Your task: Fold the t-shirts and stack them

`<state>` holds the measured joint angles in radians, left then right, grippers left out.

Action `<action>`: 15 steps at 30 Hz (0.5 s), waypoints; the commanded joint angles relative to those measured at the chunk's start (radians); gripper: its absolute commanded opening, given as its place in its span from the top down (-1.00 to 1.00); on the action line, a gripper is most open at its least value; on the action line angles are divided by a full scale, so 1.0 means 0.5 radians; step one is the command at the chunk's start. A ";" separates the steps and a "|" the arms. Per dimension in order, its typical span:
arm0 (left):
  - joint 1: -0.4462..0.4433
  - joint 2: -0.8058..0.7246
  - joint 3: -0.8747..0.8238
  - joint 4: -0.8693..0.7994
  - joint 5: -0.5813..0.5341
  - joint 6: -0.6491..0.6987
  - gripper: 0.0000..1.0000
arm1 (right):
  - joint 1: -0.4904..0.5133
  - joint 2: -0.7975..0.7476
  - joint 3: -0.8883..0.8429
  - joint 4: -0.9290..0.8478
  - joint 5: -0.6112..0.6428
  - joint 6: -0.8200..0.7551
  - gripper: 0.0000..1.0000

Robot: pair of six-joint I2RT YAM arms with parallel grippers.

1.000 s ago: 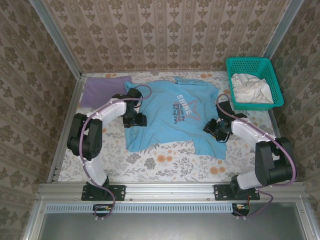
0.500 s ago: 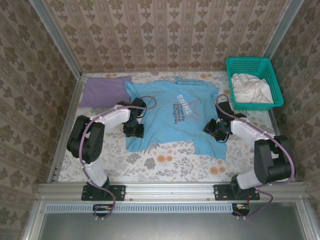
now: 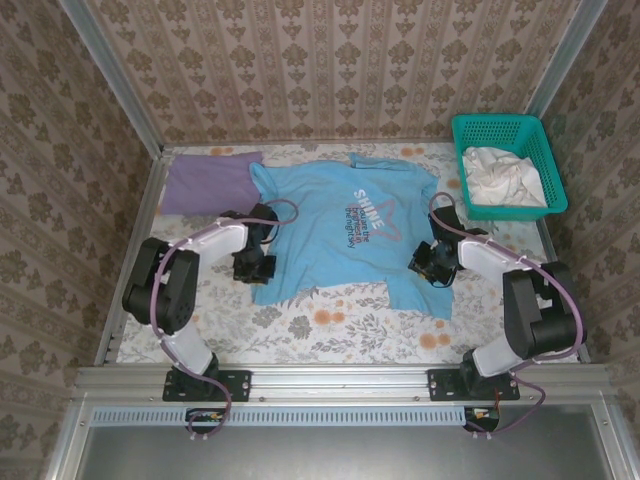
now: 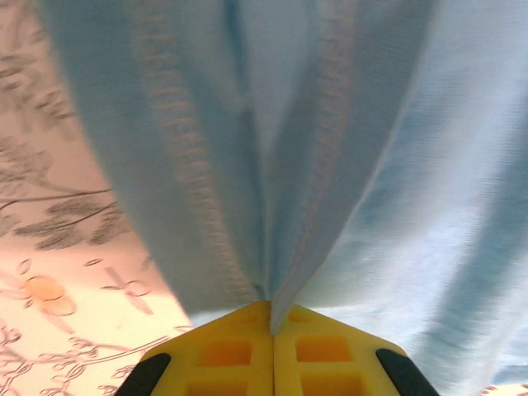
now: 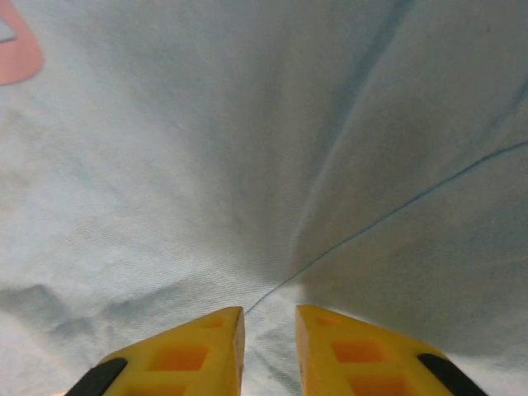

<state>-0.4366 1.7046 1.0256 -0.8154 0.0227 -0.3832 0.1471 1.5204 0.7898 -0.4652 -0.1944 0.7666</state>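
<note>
As left claw (image 4: pixel 271 318) pinches blue tee (image 4: pixel 396 165), closed

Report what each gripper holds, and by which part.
The left gripper grips the blue t-shirt by its stitched hem. The right gripper has jaws nearly closed around a pucker of it; whether it holds cannot be told.

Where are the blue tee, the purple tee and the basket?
blue tee (image 3: pixel 315 225), top view, on the plain cloth left of the print.
purple tee (image 3: pixel 205 182), top view, on its middle.
basket (image 3: pixel 497 121), top view, on its far rim.
</note>
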 commanded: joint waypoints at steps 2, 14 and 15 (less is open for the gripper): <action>0.091 -0.115 -0.127 0.048 0.061 -0.092 0.91 | -0.008 0.085 -0.045 0.013 -0.028 0.048 0.61; 0.391 -0.469 -0.595 0.294 0.261 -0.493 0.70 | -0.054 0.073 -0.067 -0.067 -0.042 0.108 0.76; 0.421 -0.498 -0.634 0.315 0.278 -0.524 0.65 | -0.060 0.063 -0.075 -0.081 -0.038 0.122 0.76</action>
<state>-0.2558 1.4868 0.7559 -0.6697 0.1318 -0.5636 0.1265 1.5536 0.7761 -0.4599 -0.2085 0.7990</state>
